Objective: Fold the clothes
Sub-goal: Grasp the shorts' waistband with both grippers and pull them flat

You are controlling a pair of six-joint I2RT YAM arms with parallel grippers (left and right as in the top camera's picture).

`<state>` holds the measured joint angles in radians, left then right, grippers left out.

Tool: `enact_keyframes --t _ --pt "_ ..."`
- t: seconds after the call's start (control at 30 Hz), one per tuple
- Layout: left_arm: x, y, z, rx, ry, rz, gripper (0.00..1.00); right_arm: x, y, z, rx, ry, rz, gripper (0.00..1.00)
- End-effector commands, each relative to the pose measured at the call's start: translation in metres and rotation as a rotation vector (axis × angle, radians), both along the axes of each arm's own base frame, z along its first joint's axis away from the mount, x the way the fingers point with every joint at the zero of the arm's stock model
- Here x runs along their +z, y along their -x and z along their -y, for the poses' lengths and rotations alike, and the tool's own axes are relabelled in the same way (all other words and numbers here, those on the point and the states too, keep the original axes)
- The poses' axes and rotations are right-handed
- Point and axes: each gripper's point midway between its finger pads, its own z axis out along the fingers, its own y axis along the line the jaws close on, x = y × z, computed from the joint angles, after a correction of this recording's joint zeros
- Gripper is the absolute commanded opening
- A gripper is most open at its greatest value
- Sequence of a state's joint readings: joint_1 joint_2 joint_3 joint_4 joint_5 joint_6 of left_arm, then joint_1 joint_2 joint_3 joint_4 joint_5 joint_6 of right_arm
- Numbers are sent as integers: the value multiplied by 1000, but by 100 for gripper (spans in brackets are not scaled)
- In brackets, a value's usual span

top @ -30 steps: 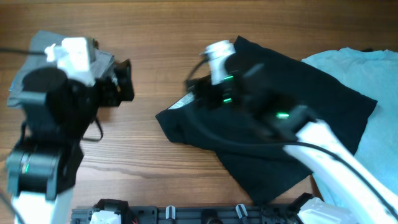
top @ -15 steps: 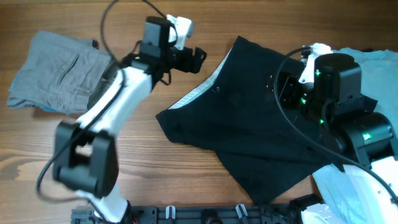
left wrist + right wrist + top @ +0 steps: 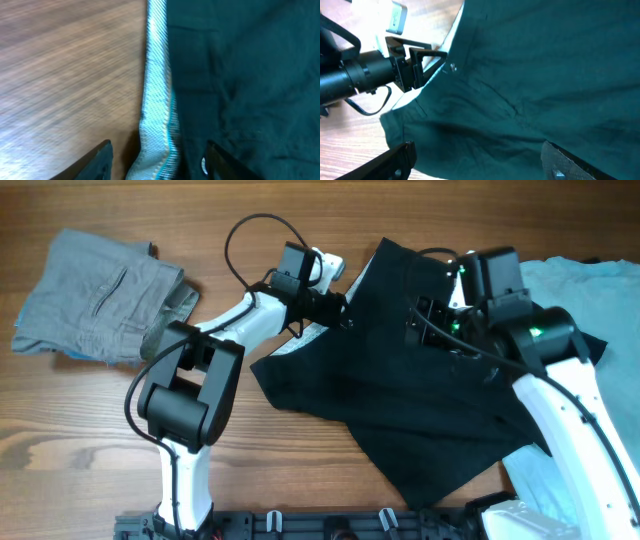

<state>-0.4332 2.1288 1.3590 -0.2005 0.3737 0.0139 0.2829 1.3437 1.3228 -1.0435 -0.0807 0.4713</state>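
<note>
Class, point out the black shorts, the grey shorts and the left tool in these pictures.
black shorts [image 3: 420, 420]: overhead view, middle of the spread fabric.
grey shorts [image 3: 90, 300]: overhead view, middle, beside the pocket.
left tool [image 3: 160, 159]: left wrist view, midway between its fingertips.

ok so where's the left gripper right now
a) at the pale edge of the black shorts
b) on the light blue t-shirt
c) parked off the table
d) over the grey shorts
A: the left wrist view shows the left gripper open, straddling the pale edge of the black shorts, while the grey shorts lie apart at the far left.
</note>
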Motion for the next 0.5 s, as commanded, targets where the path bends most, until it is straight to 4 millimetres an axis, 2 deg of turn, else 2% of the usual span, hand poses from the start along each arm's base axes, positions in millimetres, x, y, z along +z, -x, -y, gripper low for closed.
enact_keyframes --t 0.0,0.03,0.07,0.13,0.17,0.23,0.27,0.33,0.37,0.4,0.47 --pt "-15 20 20 -77 -5 -38 51 -3 -1 -3 2 -20 -21 83" --pt "-22 24 23 -93 -15 -46 48 -3 -1 -4 2 -20 -19 82" --pt "-30 29 26 -102 -23 -60 37 -3 -1 -3 2 -20 -22 82" --pt "-33 31 27 -106 -26 -66 23 -3 0 -3 2 -18 -25 82" --pt "-32 28 27 -102 -26 -55 13 -3 0 -3 2 -18 -25 82" --pt "-30 14 19 -55 -53 -16 6 -3 0 -3 2 -18 -25 82" --pt "-28 -7 1 70 -109 11 4 -3 0 -3 2 -19 -25 82" --pt "-17 -47 -49 319 -210 70 4 -4 0 -3 3 -18 -26 82" --pt "-11 -60 -72 411 -240 91 4 -4 0 -3 4 -17 -27 82" --pt "-4 -76 -104 518 -275 112 4 -4 1 -3 7 -15 -28 82" --pt "5 -91 -147 627 -303 110 4 -5 2 -2 8 -12 -35 82"
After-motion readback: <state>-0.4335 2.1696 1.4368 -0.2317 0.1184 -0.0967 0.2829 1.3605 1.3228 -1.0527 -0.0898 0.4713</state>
